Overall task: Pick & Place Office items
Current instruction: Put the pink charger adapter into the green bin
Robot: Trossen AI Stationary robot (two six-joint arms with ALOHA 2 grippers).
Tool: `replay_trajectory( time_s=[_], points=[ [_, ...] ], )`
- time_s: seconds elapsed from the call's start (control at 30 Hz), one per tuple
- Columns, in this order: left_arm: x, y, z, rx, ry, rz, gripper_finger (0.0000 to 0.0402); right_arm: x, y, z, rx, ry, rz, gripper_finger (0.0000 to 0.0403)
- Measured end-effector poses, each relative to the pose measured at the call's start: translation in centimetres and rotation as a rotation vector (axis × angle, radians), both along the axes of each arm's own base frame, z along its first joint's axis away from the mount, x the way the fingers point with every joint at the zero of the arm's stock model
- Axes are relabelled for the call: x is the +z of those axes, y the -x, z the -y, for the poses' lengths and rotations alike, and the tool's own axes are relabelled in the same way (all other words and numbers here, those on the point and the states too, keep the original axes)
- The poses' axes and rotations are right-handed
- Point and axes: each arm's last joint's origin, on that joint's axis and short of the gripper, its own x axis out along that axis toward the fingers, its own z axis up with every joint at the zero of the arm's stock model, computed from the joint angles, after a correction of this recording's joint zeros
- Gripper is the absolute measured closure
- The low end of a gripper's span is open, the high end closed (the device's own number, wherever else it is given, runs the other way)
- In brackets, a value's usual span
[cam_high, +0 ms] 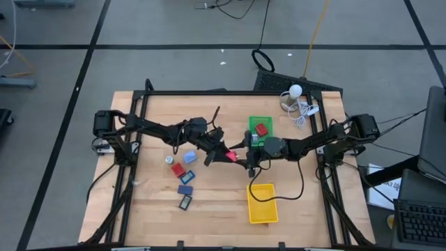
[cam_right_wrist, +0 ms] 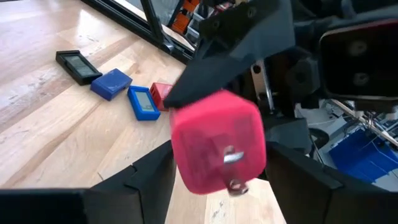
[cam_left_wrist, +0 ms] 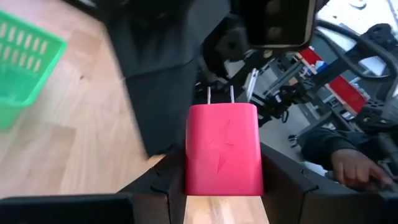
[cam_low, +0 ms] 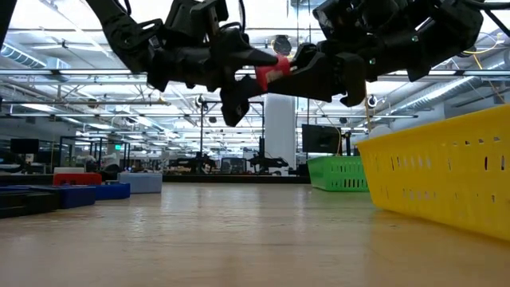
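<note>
The left gripper holds a red plug-in charger clamped between its jaws above the table; the right gripper meets it prong-end on, its jaws spread on either side of the charger, apparently not pressing it.

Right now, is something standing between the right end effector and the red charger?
Nothing visible does. The red charger, held by the left end effector in mid-air, sits directly between the right end effector's fingers.
</note>
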Motion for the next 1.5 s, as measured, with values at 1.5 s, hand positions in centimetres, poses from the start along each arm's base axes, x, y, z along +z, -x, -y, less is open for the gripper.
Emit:
replay_trajectory(
  time_s=[1.5],
  points=[
    [2.5, 2.4, -5.5, -0.025, -0.045, 0.054, 0.0172, 0.5, -0.1, 0.5, -0.028, -0.121, 0.036, 0.0262]
  ],
)
